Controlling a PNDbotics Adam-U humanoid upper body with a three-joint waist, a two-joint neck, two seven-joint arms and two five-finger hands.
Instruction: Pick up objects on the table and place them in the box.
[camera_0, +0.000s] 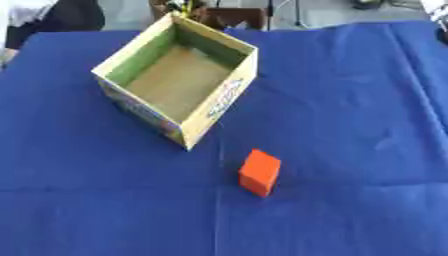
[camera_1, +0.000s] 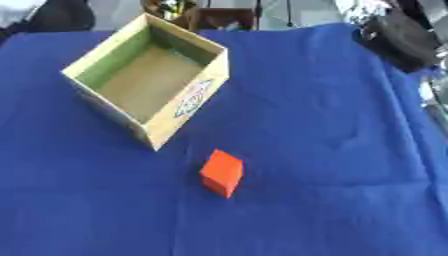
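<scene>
An open cardboard box (camera_0: 220, 102) with green inner walls and a brown floor stands on the blue cloth at the upper left, one corner turned towards me. Nothing shows inside it. An orange-red block (camera_0: 260, 172) lies on the cloth a short way in front of the box's near corner, slightly to the right and apart from it. A black and grey shape, apparently my right hand (camera_1: 395, 36), shows at the upper right of the right eye view, far from the block and the box. My left hand is in no view.
The blue cloth (camera_0: 350, 125) covers the whole table, with folds running across the near part. Dark furniture and floor lie beyond the far edge, behind the box.
</scene>
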